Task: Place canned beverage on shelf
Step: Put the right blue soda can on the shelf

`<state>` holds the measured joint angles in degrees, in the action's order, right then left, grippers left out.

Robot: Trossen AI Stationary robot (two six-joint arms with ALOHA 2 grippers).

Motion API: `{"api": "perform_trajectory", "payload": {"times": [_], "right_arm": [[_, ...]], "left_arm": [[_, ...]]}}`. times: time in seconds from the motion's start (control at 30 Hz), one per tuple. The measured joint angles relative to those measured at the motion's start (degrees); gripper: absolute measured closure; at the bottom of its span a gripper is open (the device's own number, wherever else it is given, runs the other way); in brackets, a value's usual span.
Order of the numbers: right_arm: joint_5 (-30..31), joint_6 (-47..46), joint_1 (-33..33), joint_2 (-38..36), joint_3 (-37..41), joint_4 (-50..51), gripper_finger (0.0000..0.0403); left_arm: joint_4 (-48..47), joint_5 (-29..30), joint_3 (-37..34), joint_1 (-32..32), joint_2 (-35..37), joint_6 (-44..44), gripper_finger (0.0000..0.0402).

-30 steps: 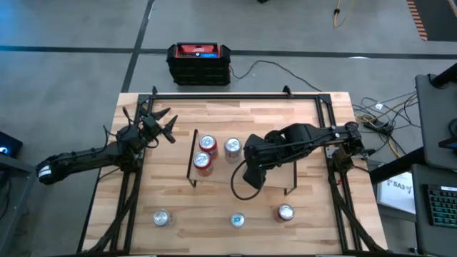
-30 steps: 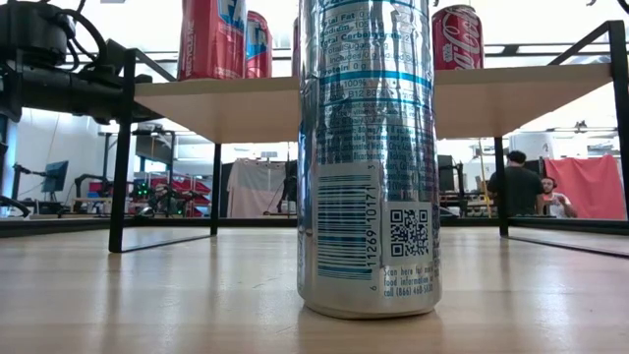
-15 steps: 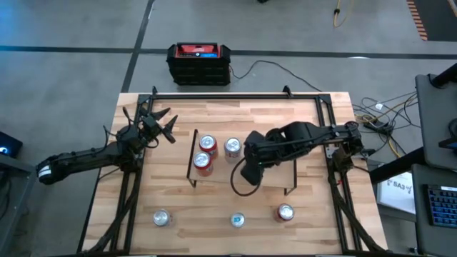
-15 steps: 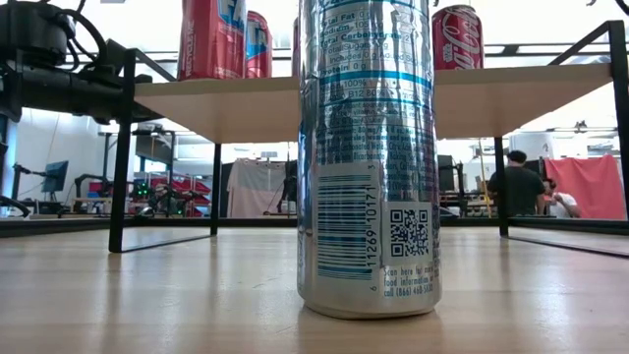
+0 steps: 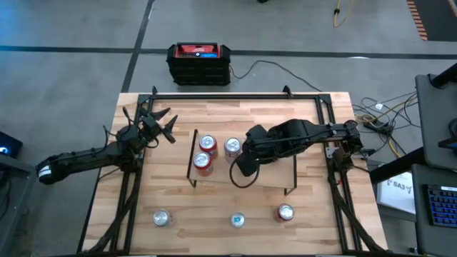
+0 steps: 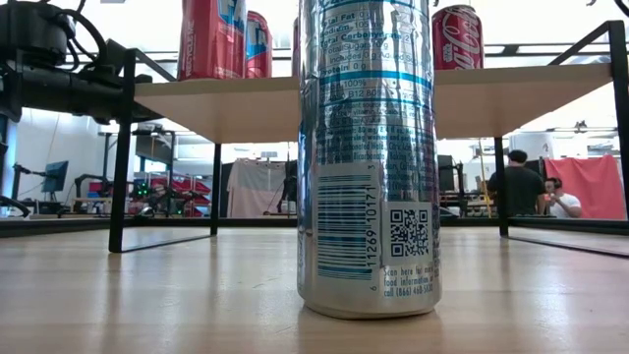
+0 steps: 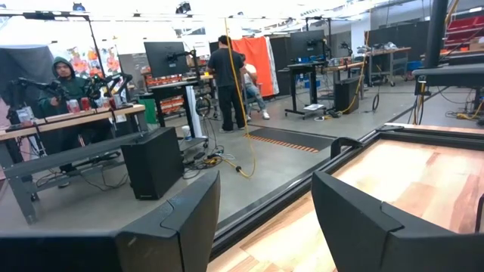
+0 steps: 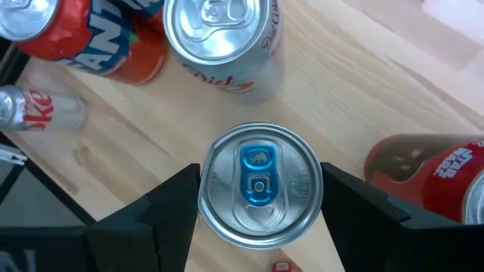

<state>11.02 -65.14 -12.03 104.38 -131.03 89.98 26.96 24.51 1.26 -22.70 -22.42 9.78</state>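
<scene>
Closest to me, three cans stand in a row on the near part of the table [image 5: 321, 143]: one on the left [image 5: 162, 218], one in the middle [image 5: 237, 220] and one on the right [image 5: 285, 212]. From the low camera, the tall silver middle can fills most of my view, and it stands upright on the wood. Behind that row is the shelf [image 5: 278, 175], a small wood board on thin black legs in the middle of the table. Three cans already stand on its left part: a red can [image 5: 203, 162] nearest me, one just behind it [image 5: 208, 143] and one to their right [image 5: 232, 147]. The right gripper [image 5: 241, 164] is over the shelf, just right of those three cans. Its two fingers pinch the blue-tab can [image 8: 259, 165] from both sides, with one finger [image 8: 170, 208] pressed on each side of the rim. The can is upright over the shelf board, close to the other cans. I cannot tell if its bottom touches the board. Farther back on the left side, the left gripper [image 5: 163, 126] waits above the table with its fingers spread apart and nothing between them. Past the far edge of the table, a black and red box [image 5: 199, 63] sits on the floor.
</scene>
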Motion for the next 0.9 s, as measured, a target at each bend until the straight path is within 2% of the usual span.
{"api": "perform_trajectory", "payload": {"times": [0.43, 0.9], "right_arm": [[-0.52, -8.82, 0.17, 0.00, 0.20, 0.03, 0.0167], [-0.12, -8.05, 0.00, 0.00, 0.94, -0.05, 0.0158]], "left_arm": [[0.00, 0.00, 0.01, 0.00, -0.01, 0.00, 0.0207], [0.00, 0.01, 0.00, -0.01, -0.01, 0.00, 0.0207]]}}
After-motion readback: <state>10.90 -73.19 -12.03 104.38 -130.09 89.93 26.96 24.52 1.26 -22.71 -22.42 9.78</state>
